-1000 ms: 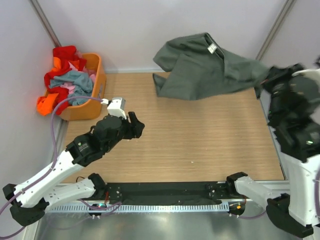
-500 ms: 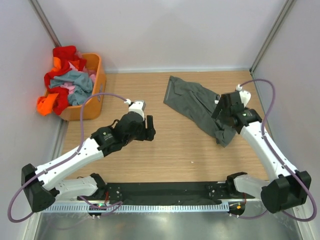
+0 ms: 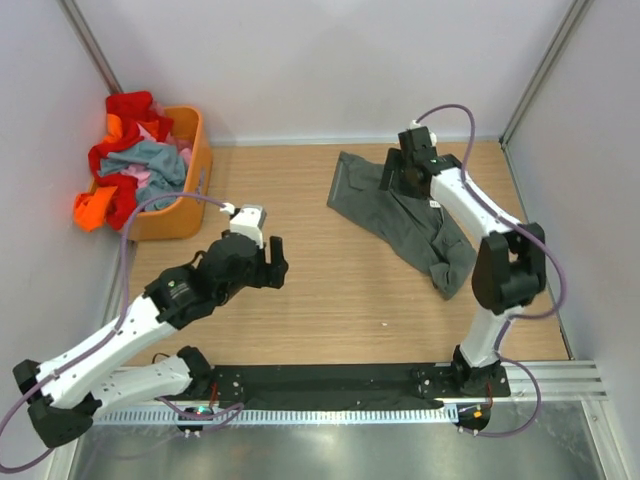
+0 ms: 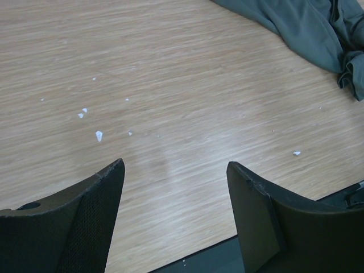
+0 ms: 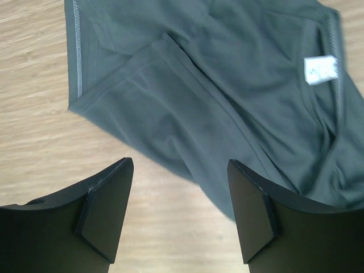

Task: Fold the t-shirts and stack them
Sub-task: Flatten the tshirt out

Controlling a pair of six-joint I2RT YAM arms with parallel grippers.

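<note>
A dark grey t-shirt lies rumpled on the table right of centre, a white label showing at its neck. My right gripper hovers open over the shirt's far edge; in the right wrist view the grey cloth lies beyond the empty gripper. My left gripper is open over bare wood left of centre, well apart from the shirt, with nothing in the gripper. More t-shirts, red, blue-grey, pink and orange, are heaped in the basket.
The orange plastic basket stands at the back left against the wall. Small white flecks dot the wood. A black rail runs along the table's near edge, and walls close in the back and both sides.
The grey shirt came down from the air onto the table and my right gripper let it go, then moved to the shirt's far edge. My left arm drew back slightly leftwards.
</note>
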